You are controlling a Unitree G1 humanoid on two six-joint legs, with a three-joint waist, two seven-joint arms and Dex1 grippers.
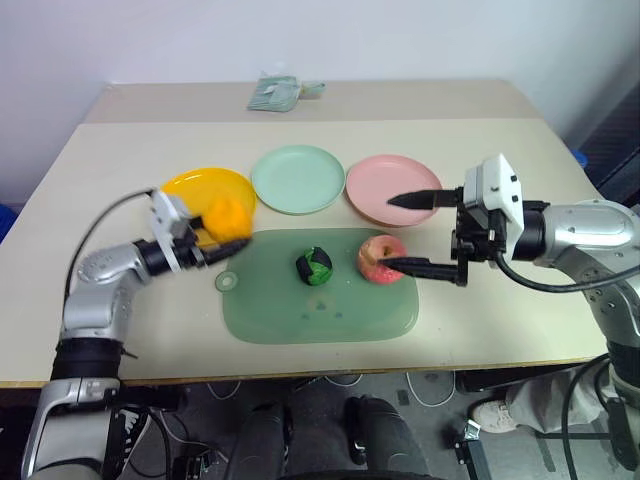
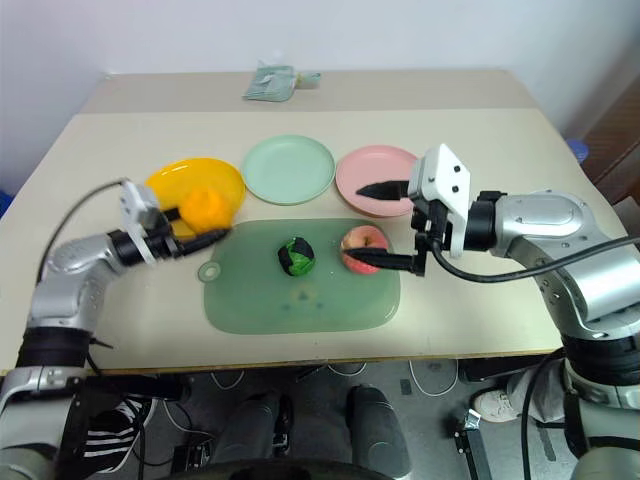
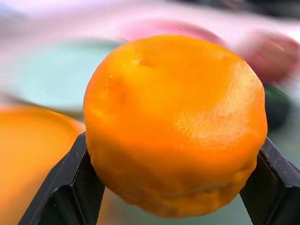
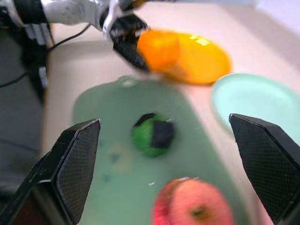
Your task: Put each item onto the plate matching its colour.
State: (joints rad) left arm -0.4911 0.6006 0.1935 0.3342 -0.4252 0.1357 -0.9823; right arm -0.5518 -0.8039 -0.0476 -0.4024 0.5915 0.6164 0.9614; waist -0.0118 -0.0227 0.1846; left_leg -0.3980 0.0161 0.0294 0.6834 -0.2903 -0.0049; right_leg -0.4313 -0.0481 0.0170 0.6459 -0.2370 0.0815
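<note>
Round orange toy fruit (image 1: 226, 215) sat clenched in the left gripper (image 1: 222, 240) at the yellow-orange plastic plate's (image 1: 190, 186) five o'clock edge, apparently for placing, while the right gripper (image 1: 414, 232) gaped.

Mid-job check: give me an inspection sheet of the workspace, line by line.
Surface: beige table with a large green mat near the front edge.
Job's things: orange fruit held at the yellow plate; green-and-black lump and red apple on the mat; mint plate and pink plate empty.
Clutter: folded pale green cloth at the far edge.
Grippers: left gripper shut on the orange fruit; right gripper open, raised near the apple.
Cables: black cable along the left arm; more under the table.
Surroundings: white wall behind.
</note>
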